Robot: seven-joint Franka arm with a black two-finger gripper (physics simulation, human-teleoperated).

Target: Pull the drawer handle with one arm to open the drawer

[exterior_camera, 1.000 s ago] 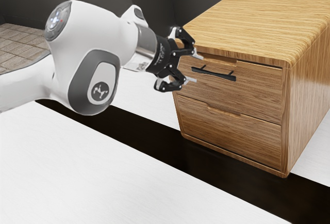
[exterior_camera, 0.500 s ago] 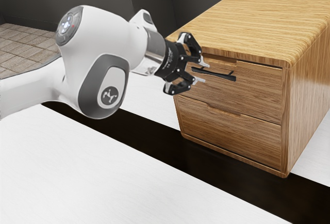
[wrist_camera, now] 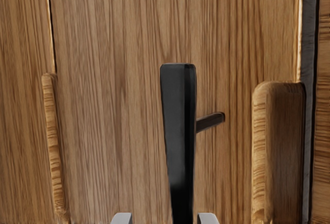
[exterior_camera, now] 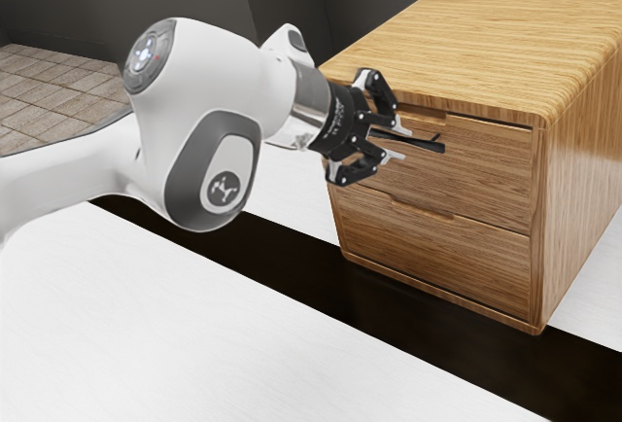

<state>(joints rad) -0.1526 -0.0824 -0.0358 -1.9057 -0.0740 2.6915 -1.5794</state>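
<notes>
Exterior view
Gripper: my gripper (exterior_camera: 388, 139) was at the exterior view's left end of the handle (exterior_camera: 428, 144), fingers spread, one above the bar and one below.
Why so: the black bar ran across the upper drawer (exterior_camera: 471, 169), so a finger on each side let me close on it and pull straight out.
Task's thing: the upper drawer sat flush in the wooden cabinet (exterior_camera: 486, 43), over a lower drawer (exterior_camera: 437, 237); I judged it not yet pulled.
Arm: the white arm (exterior_camera: 204, 101) came in level from the exterior view's left, in line with the pull I expected.
Surface: the cabinet stood on the white surface (exterior_camera: 146, 334).
Writing: a pale emblem on the arm's grey joint cover (exterior_camera: 223, 187), no letters I could read; faint marks on the gripper's body were too small to tell.

Wrist view
Handle: the bar (wrist_camera: 178, 131) ran between my two pale fingertips (wrist_camera: 122, 218), with bare wood showing on each side of it, so nothing was pinched.
Standoff: a short black post (wrist_camera: 209, 122) held the bar off the drawer front (wrist_camera: 113, 79), leaving room behind for a finger.
Writing: none on the wood.
</notes>
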